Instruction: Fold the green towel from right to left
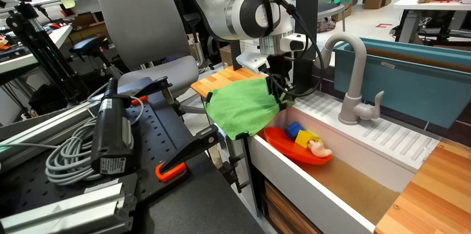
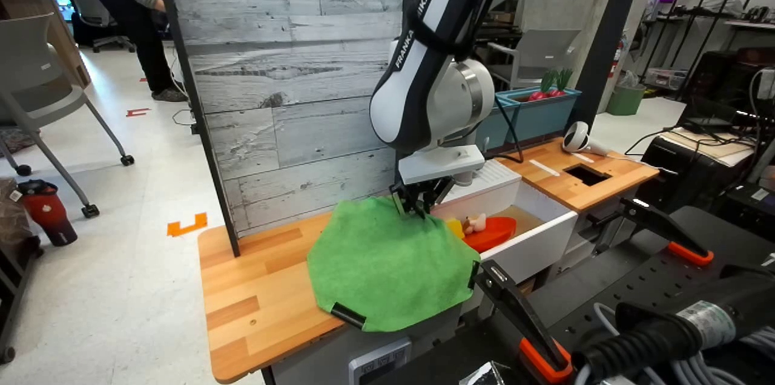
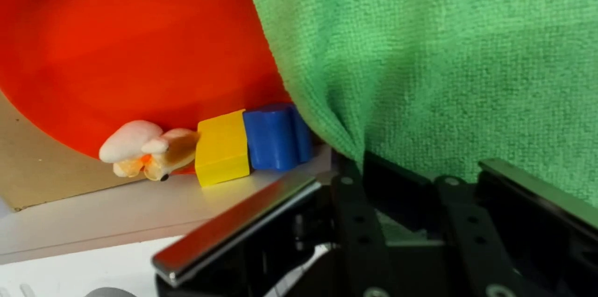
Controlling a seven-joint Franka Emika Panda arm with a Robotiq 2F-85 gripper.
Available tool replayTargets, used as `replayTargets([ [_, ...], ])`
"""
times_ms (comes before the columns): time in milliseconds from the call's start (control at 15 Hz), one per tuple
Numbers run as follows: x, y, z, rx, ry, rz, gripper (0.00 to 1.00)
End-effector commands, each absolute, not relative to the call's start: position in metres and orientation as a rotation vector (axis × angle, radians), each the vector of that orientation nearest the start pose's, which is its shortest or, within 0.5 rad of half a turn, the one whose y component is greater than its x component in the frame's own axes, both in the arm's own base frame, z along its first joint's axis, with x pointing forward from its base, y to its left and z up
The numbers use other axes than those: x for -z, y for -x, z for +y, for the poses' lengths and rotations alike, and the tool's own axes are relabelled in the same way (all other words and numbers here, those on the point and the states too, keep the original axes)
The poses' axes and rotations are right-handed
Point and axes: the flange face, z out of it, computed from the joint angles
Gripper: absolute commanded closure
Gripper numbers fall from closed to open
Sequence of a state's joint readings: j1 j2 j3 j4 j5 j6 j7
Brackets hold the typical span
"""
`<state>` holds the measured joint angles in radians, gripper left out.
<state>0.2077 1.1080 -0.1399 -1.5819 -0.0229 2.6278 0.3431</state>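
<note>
Towel [image 2: 393,264] is draped on the wooden counter [image 2: 260,288] next to the sink [image 2: 533,258], front edge past the counter's lip, sink-side edge out over the sink. Gripper [image 3: 360,162] reads as clamped: jaws nearly together on a small pleat at the cloth's edge, nothing else between them that I can see. My guess: grasp made, fold not yet. Main worry is slip; bite looks thin, so a fast lift could strip the cloth out. Next, a black strip [image 2: 348,315] at the front and a black tab [image 2: 473,275] on the sink side sit right at the towel's rim (can't tell from here whether they're fixed to cloth or counter). If they pin it, dragging would stretch it or cost me the grip. If I run low on the sink side, I could knock the blue block [image 3: 275,138] and yellow block [image 3: 222,147] by the red dish [image 3: 140,45]. Grey panel [image 2: 296,88] stands close behind the cloth, so a wide arc that way could bump the wrist. I'd lift slow, then carry across.
</note>
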Motion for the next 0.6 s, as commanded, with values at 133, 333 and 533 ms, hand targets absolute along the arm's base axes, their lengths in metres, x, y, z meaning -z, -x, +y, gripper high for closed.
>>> replayTargets([
  [133, -0.014, -0.623, 0.096, 0.09, 3.303, 0.134, 0.98],
  [333, -0.042, -0.611, 0.114, 0.196, 3.284, 0.116, 0.98],
  [533, -0.078, -0.602, 0.147, 0.304, 3.241, 0.077, 0.98],
])
